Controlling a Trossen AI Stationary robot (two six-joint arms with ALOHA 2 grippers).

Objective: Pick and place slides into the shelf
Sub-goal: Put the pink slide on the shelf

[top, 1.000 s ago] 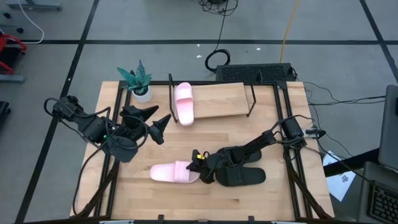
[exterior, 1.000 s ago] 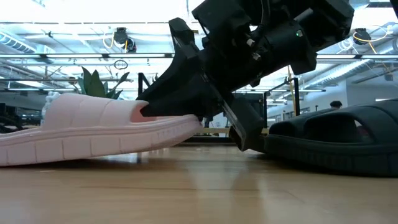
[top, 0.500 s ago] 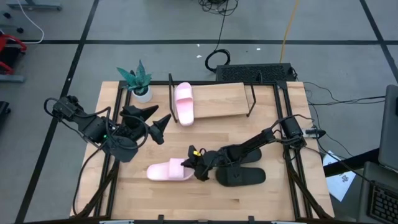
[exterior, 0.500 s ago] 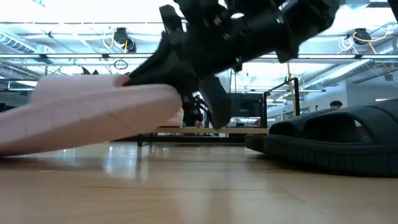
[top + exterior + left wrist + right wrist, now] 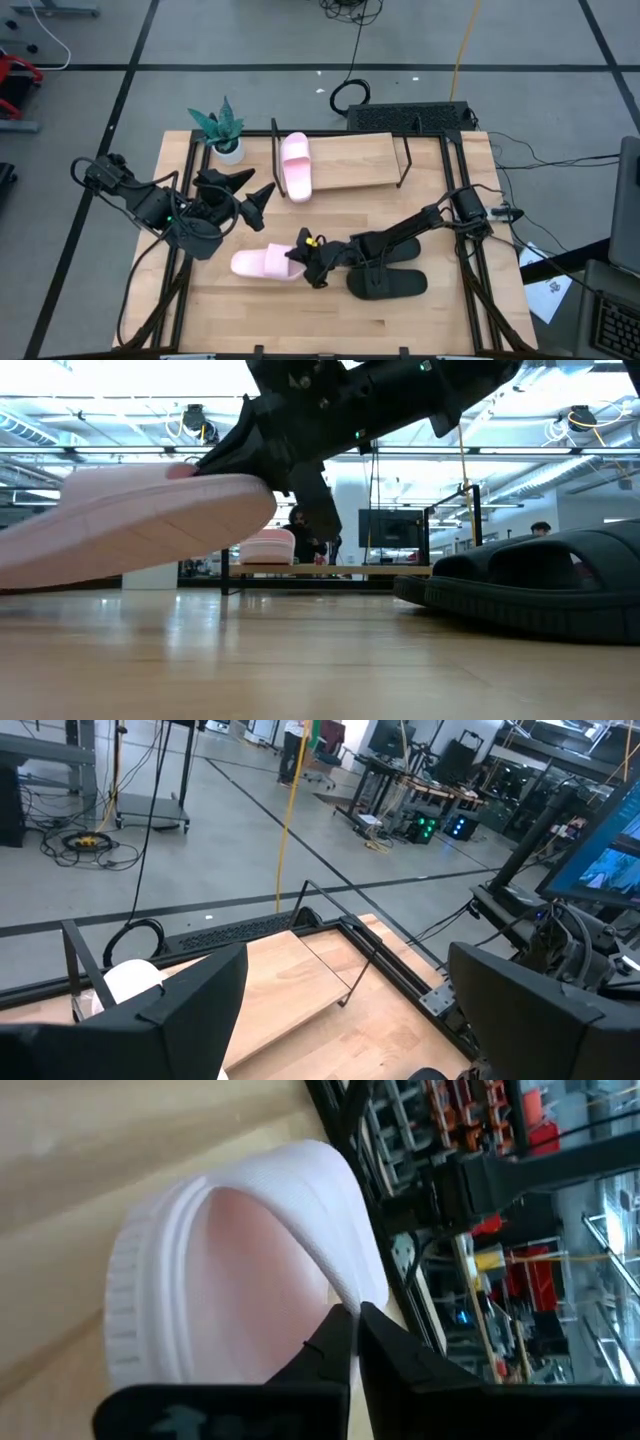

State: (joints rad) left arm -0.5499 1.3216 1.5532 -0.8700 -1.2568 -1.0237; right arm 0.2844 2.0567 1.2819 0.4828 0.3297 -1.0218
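Because the right gripper [image 5: 305, 262] pinches the strap edge of a pale pink slide [image 5: 262, 264], the sandal hangs tilted at lower centre of the high view, toe end raised off the tabletop [image 5: 250, 310], ready for carrying toward the shelf [image 5: 350, 160] at upper centre, where its mate [image 5: 296, 166] already lies. Left gripper [image 5: 250, 195] waits spread wide at centre left. Black slides [image 5: 385, 284] are partly hidden beneath the right arm; the second one is hard to separate.
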